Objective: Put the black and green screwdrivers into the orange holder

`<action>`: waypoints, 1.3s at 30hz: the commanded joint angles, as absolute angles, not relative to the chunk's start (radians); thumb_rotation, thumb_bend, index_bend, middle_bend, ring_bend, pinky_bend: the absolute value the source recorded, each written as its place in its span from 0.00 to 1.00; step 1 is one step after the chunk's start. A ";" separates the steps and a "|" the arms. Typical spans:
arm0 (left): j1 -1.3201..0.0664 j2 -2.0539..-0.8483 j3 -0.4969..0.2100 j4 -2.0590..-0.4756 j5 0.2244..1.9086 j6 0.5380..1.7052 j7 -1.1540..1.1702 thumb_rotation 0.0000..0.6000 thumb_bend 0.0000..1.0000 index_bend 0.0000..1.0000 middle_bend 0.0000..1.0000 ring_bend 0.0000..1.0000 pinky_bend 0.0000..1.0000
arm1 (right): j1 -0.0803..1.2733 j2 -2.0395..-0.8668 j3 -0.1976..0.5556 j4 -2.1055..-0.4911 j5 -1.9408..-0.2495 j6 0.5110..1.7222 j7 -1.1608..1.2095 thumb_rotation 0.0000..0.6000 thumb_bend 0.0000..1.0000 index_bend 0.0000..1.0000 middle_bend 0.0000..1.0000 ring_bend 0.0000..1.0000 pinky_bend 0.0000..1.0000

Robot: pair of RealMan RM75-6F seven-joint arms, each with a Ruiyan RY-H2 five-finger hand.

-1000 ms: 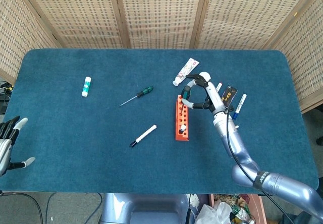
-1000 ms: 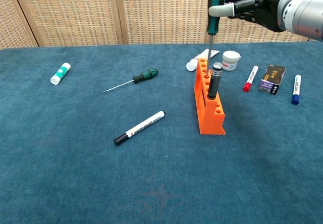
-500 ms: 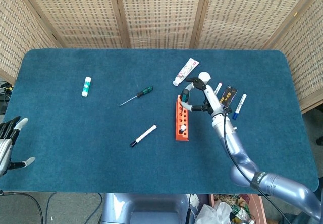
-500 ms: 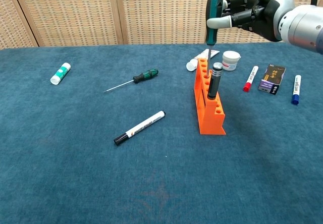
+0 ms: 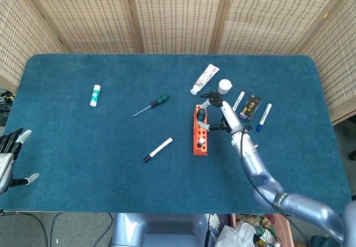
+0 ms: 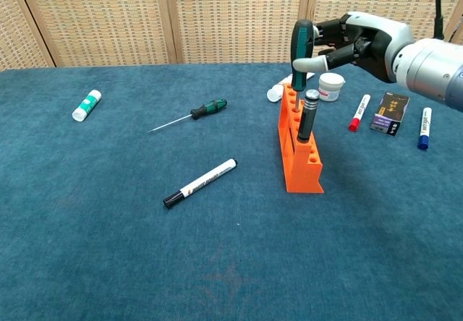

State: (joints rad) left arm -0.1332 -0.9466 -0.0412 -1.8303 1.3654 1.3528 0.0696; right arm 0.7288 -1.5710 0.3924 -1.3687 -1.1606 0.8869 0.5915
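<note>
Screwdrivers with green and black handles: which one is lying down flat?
The small green-and-black screwdriver left of the orange holder lies flat on the blue table, untouched. The other green-handled screwdriver stands upright in the right hand.

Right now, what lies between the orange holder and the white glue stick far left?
In the head view, a green-handled screwdriver and a black-capped marker lie between orange holder and glue stick.

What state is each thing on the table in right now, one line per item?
orange holder: upright, slots partly filled.
black and green screwdriver: upright, lowered into the holder, gripped by the right hand.
second screwdriver: lying flat on the cloth.
dark-handled tool: standing in the holder.
black-capped marker: lying flat, capped.
left hand: holds nothing, fingers apart.
</note>
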 commanded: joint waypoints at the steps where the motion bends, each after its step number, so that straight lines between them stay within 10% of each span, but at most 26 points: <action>1: -0.133 -0.946 -0.042 -1.830 1.365 1.353 0.069 1.00 0.00 0.00 0.00 0.00 0.00 | 0.730 -1.578 0.391 -1.362 -1.160 0.886 0.596 1.00 0.46 0.64 0.18 0.00 0.00; 39: -0.138 -0.948 -0.041 -1.830 1.358 1.345 0.074 1.00 0.00 0.00 0.00 0.00 0.00 | 0.739 -1.581 0.319 -1.270 -1.265 0.807 0.727 1.00 0.44 0.64 0.16 0.00 0.00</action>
